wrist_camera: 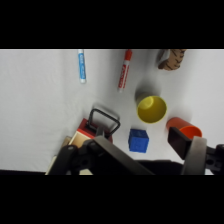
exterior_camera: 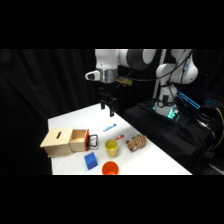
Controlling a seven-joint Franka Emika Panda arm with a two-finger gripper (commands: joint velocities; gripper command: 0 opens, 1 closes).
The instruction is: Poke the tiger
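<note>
Side view shows me the small brownish-tan striped soft toy tiger (exterior_camera: pixel 136 143) lying near the table's right edge, just beside the yellow plastic cup (exterior_camera: pixel 111 148), untouched. My black two-finger gripper (exterior_camera: pixel 108 106) hangs high above the table's far part, well apart from it; I cannot tell how far it stands open. I judge I am at the approach: next I must travel over the tiger and descend.

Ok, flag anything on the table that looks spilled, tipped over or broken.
Nothing stands out. The yellow cup stands upright and looks empty, the tiger lies beside it, and the two markers lie flat on the table.
</note>
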